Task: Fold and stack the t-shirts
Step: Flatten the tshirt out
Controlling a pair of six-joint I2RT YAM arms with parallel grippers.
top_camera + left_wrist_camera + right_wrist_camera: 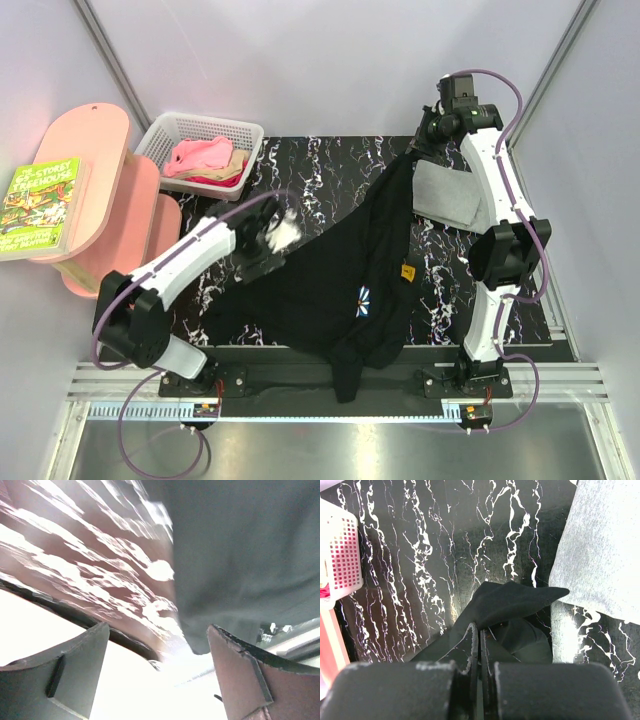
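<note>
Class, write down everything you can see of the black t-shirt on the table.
The black t-shirt is soft cloth, unfolded and rumpled, stretched diagonally across the marbled table. It bears a small white daisy print and an orange tag. The right gripper pinches its far corner; a near part hangs over the table edge. The left gripper stands open by it.

Black white-veined tabletop [330,170], pink side shelf [100,155], pale enclosure walls [330,60].
</note>
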